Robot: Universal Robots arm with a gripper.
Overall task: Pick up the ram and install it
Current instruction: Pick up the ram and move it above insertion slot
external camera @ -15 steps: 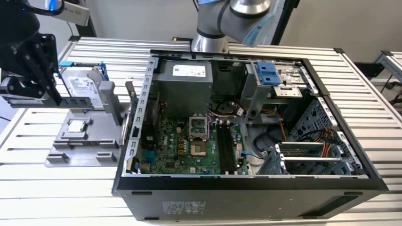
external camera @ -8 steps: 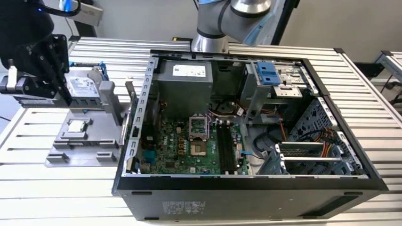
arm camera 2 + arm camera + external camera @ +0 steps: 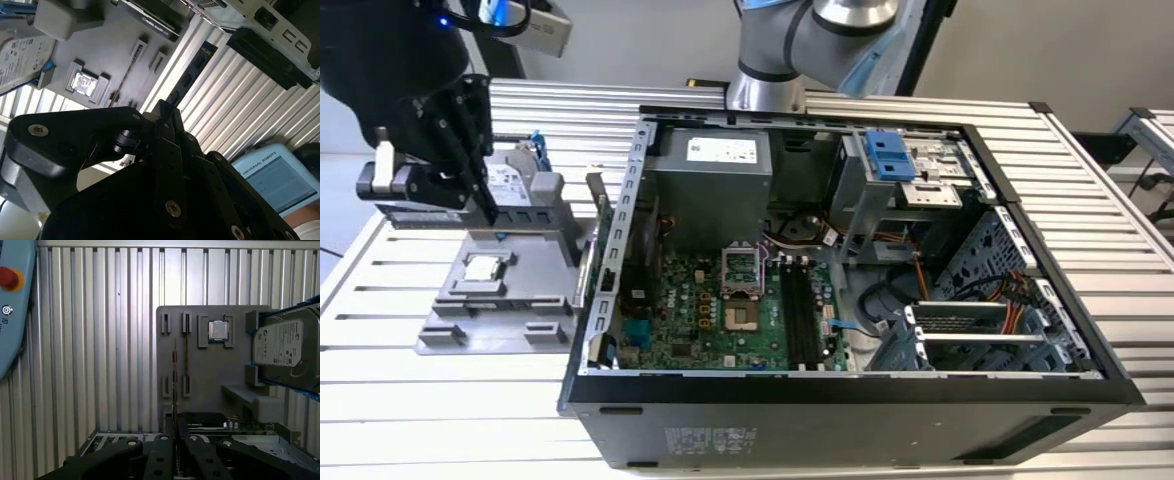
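Observation:
My gripper [image 3: 483, 212] hangs over the grey fixture tray [image 3: 494, 320], at the exterior view's left of the open computer case [image 3: 854, 390]. In both wrist views its fingers are shut on the ram. The ram [image 3: 173, 375] appears edge-on as a thin dark strip running out from the gripper [image 3: 175, 439] across the tray. In the second wrist view the ram [image 3: 197, 65] shows its flat dark side, reaching out from the gripper [image 3: 167, 111] over the slatted table. The motherboard's long memory slots [image 3: 795, 310] lie inside the case.
The tray [image 3: 210, 385] also carries a small square processor chip [image 3: 218, 330] and a silver hard drive [image 3: 285, 342] standing in a blue holder. A dark card [image 3: 152, 20] stands at the tray's edge. A blue teach pendant [image 3: 12, 310] lies on the slatted table [image 3: 90, 340].

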